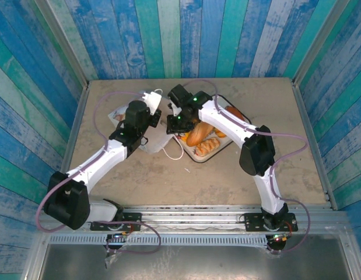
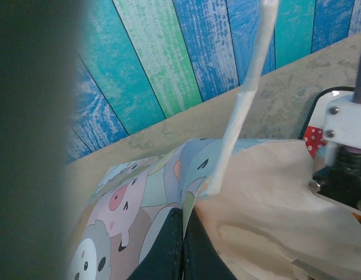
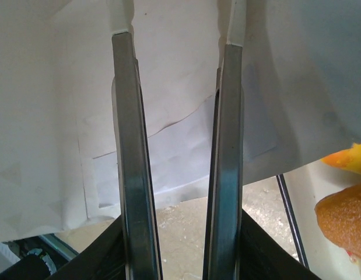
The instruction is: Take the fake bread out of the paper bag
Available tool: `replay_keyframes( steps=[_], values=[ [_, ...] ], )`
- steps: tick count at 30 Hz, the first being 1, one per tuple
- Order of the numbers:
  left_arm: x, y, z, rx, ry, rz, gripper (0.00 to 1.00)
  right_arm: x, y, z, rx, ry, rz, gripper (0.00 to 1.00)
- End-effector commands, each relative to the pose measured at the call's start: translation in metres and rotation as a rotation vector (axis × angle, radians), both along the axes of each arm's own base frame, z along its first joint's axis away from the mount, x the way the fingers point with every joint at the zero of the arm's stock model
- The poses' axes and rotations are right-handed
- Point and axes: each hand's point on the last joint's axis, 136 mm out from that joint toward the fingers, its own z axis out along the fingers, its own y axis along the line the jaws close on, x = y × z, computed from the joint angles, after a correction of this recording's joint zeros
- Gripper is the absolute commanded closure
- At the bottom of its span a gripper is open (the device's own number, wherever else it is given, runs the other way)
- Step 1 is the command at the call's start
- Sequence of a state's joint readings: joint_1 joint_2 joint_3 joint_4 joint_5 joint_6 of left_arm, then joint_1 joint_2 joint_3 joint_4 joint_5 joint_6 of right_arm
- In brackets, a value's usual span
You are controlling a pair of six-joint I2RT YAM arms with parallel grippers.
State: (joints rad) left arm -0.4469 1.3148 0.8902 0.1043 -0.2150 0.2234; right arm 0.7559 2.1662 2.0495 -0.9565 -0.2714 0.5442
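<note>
Top external view showed the paper bag [image 1: 152, 142] lying on the table [image 1: 168, 181] at about ten o'clock from its middle. The bag's mouth faced three o'clock toward a tray [image 1: 225, 144] where several pieces of fake bread [image 1: 199, 134] already lay. The left gripper [image 1: 154, 118] was clamped on the bag's upper edge, seemingly to pin it and hold the mouth up. Its wrist camera showed the fingers [image 2: 168, 254] pressed together on the paper beside a loop handle [image 2: 244, 105]. The right gripper [image 1: 175, 123] hung at the mouth, jaws a narrow gap apart and empty, probably ready to reach in. Whether any bread lay inside was hidden.
</note>
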Motion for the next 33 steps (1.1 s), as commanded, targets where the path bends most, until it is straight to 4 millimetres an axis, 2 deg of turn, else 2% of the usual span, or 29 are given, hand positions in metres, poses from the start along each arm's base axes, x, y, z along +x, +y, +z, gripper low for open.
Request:
replay_keyframes(
  steps=[1,8,17,23,29,33],
  values=[
    [0.006,-0.017,0.011,-0.044,-0.023,-0.05,1.0,0.015,0.008,0.001,0.043,-0.006,-0.034,0.6],
    [0.004,-0.027,0.009,-0.045,-0.004,-0.102,1.0,0.028,0.024,0.007,0.117,-0.016,-0.041,0.6],
    [0.007,-0.03,0.009,-0.037,0.003,-0.113,1.0,0.037,0.022,0.006,0.102,-0.049,-0.058,0.59],
    [0.007,-0.032,0.014,-0.042,-0.007,-0.123,1.0,0.037,0.031,0.008,0.144,-0.048,-0.025,0.6],
    [0.006,-0.033,0.014,-0.029,-0.006,-0.131,1.0,0.041,0.03,0.011,0.149,-0.076,0.005,0.59],
    [0.005,-0.031,0.013,-0.023,0.0,-0.126,1.0,0.047,0.013,0.004,0.106,-0.079,-0.042,0.58]
  ],
)
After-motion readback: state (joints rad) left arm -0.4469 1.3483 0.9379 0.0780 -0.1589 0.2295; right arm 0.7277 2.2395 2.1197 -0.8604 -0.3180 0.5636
